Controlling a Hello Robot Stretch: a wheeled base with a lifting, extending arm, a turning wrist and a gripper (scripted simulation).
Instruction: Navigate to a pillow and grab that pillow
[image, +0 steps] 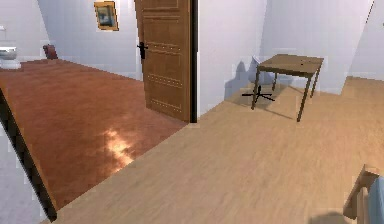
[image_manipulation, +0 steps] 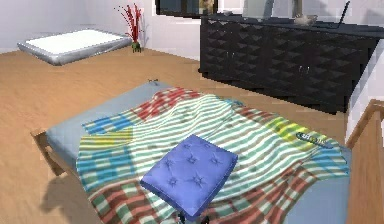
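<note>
A blue tufted square pillow (image_manipulation: 190, 172) is held tilted over a bed (image_manipulation: 70, 130) covered by a striped green, white, red and blue blanket (image_manipulation: 240, 135), low in the arm side view. A short dark piece of the arm (image_manipulation: 190, 214) sticks out under the pillow's near edge at the bottom. The pillow covers the gripper's far end, and the gripper holds it.
A long black sideboard (image_manipulation: 285, 55) stands beyond the bed, with a red plant (image_manipulation: 132, 25) and a flat white mattress (image_manipulation: 75, 43) to its left. In the forward view, an open wooden door (image: 168, 55) leads to a red-floored room; a wooden table (image: 288, 68) stands at the right.
</note>
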